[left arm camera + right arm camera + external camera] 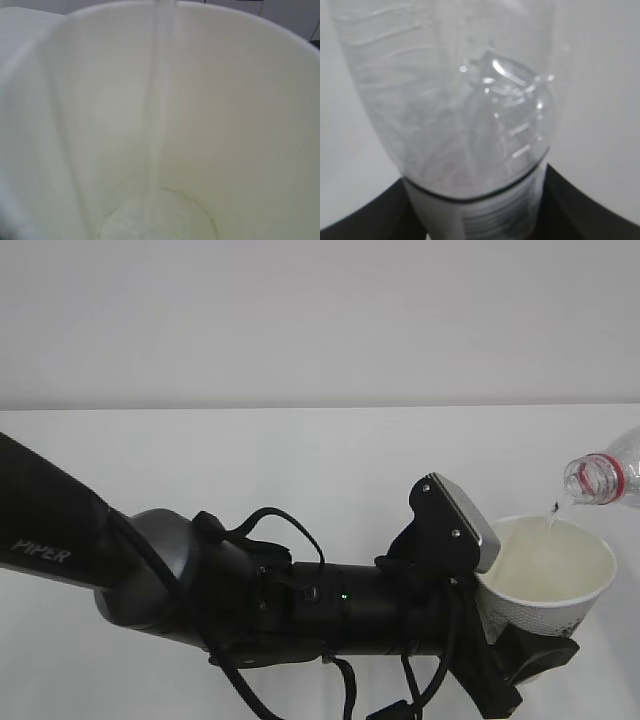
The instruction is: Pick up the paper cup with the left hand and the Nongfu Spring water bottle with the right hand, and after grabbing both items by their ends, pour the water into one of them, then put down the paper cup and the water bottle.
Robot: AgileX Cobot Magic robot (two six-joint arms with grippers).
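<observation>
My left gripper (528,652) is shut on the lower part of the paper cup (555,575), which it holds upright at the right, mouth up. Just above the cup's far rim, the Nongfu Spring water bottle (605,478) tilts neck-down, showing its red neck ring. A thin stream of water (553,510) runs from its mouth into the cup. The left wrist view looks into the cup (240,125), where the stream (156,125) falls to a shallow pool at the bottom. My right gripper (476,222) is shut on the clear bottle (460,100), a black finger on each side.
The left arm's black body marked "PIPER" (150,570) with its cables spans the lower left of the exterior view. Its grey camera block (455,520) sits against the cup's rim. Behind lie the white table (250,460) and a pale wall.
</observation>
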